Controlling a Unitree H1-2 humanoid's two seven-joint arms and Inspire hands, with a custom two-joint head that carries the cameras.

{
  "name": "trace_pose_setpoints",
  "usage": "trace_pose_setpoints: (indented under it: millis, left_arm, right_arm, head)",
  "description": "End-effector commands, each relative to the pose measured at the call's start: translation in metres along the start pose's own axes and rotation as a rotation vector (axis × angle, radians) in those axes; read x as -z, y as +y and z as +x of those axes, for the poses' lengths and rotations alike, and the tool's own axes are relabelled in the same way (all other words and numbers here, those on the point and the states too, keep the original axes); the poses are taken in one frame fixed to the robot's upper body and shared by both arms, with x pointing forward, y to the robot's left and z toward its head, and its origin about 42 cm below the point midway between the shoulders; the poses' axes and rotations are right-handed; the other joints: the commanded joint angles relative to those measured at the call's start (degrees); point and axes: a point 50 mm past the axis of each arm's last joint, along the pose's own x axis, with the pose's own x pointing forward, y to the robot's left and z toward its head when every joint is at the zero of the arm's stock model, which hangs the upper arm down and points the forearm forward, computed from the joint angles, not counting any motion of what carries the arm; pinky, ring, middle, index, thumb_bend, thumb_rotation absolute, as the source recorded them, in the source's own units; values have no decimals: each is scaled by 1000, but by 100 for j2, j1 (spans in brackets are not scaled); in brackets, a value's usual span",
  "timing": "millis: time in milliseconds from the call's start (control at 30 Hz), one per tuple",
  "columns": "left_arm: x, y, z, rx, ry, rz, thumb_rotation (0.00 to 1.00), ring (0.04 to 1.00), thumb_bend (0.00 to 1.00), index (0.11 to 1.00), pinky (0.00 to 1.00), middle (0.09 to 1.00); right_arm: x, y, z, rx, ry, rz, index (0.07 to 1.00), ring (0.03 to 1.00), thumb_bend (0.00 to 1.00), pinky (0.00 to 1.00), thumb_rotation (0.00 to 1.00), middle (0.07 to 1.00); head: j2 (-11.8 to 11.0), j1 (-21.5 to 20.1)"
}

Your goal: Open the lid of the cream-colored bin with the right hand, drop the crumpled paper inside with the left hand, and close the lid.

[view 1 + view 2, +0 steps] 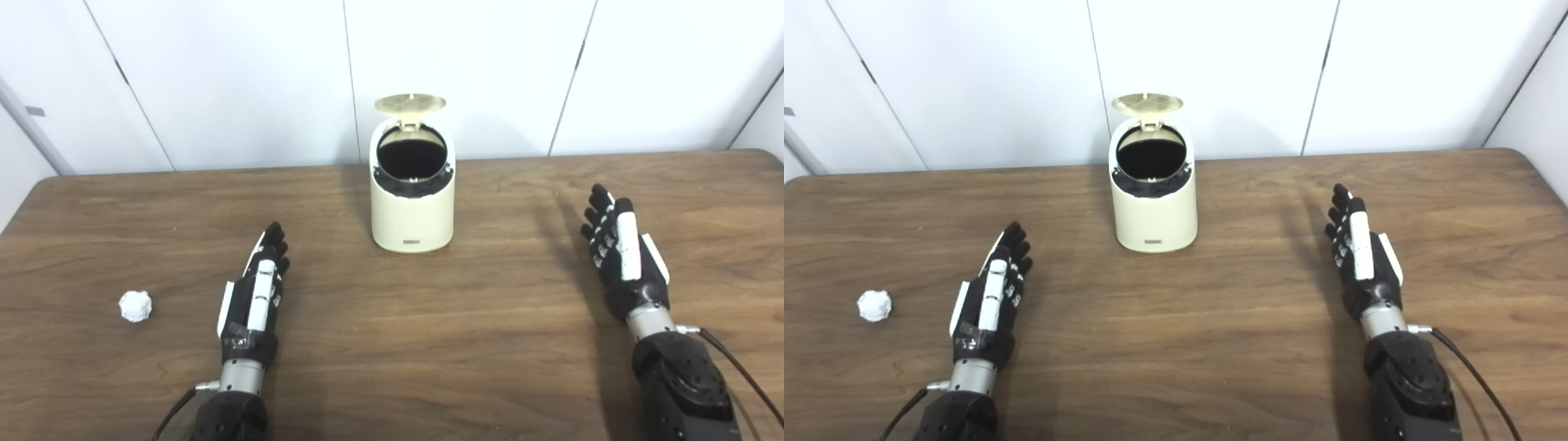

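The cream-colored bin (412, 211) stands upright at the middle back of the wooden table. Its round lid (410, 103) is flipped up and the dark inside shows. The crumpled white paper (135, 306) lies on the table at the front left, apart from everything. My left hand (257, 294) hovers open and empty to the right of the paper, fingers stretched forward. My right hand (618, 248) is open and empty to the right of the bin, well apart from it, fingers pointing forward.
The wooden table (392, 343) ends at a white panelled wall (245, 73) just behind the bin. Black cables run from both wrists at the bottom edge.
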Motion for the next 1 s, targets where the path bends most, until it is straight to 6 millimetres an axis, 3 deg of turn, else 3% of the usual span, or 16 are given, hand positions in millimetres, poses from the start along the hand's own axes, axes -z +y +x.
trace_pose_setpoints:
  millis: [0,433,700,833,967]
  left_arm:
    - [8,14,-13,-21,35,17,768,975,428,957,996,969]
    - [1,24,-14,-11,53,45,739,990,458,973,1000,982]
    - [-10,27,-10,-16,32,95,420,962,534,953,970,953]
    - [-20,25,-10,-24,13,89,359,944,612,936,941,942]
    - [-29,26,-11,-14,-1,103,346,952,581,943,956,950]
  right_arm:
    - [-19,5,5,-16,-104,-9,960,1000,509,1000,1000,1000]
    - [-13,20,0,6,-96,28,940,1000,532,1000,1000,987]
    - [-13,21,0,-8,-79,33,949,1000,542,1000,1000,992]
    - [-13,21,-2,-15,-77,36,950,1000,545,1000,1000,995]
    - [-12,21,-1,-4,-70,45,943,1000,541,1000,1000,993]
  head:
    - [10,-8]
    - [129,53]
    - [167,127]
    - [175,224]
    - [177,253]
